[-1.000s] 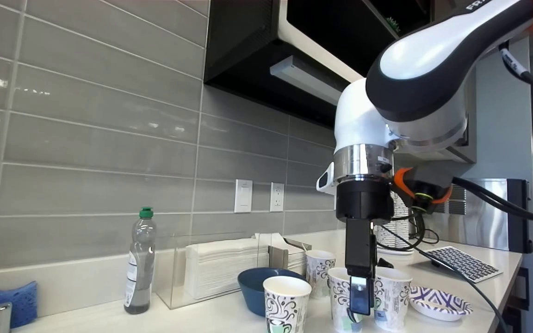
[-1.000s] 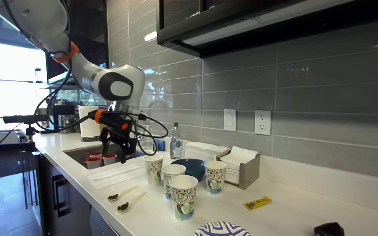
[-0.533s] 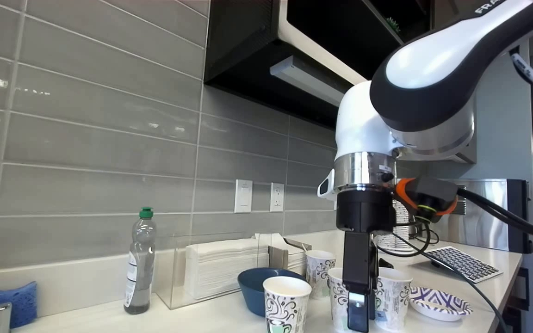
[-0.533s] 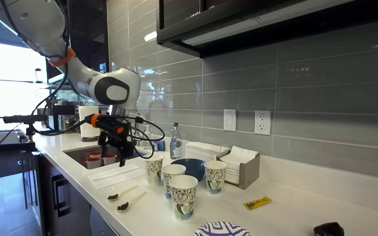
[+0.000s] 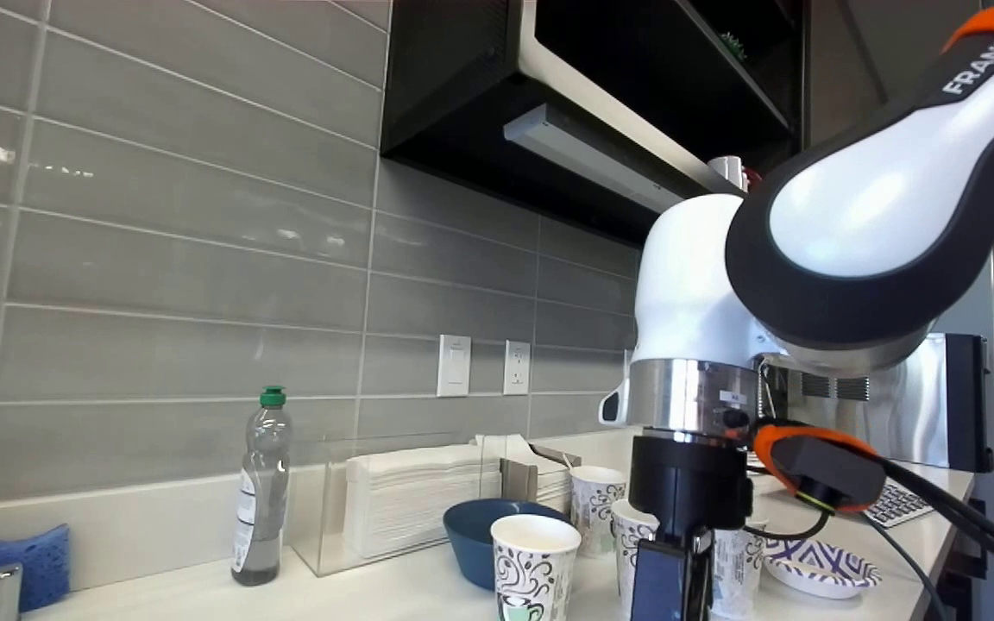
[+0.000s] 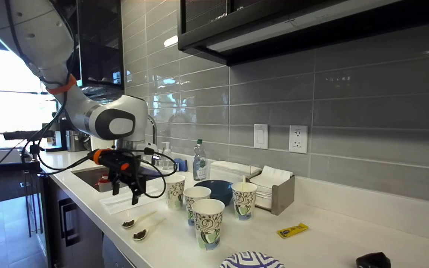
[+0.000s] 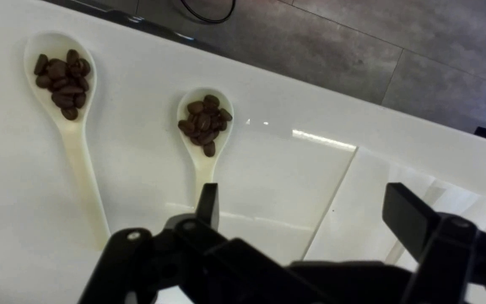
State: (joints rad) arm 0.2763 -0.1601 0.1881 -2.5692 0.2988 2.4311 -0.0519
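Hanging over the bench (image 7: 137, 126), the gripper (image 7: 303, 207), jaws wide, holds nothing | nearest spoon (image 7: 204, 169), bearing dark beans (image 7: 205, 122), lies by the bench's front edge, beside another spoon (image 7: 81, 169) | a level, unhurried handle pinch should best spare the load

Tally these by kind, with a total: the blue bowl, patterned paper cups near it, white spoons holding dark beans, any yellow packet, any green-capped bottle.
Blue bowl: 1
Patterned paper cups near it: 4
White spoons holding dark beans: 2
Yellow packet: 1
Green-capped bottle: 1
Total: 9
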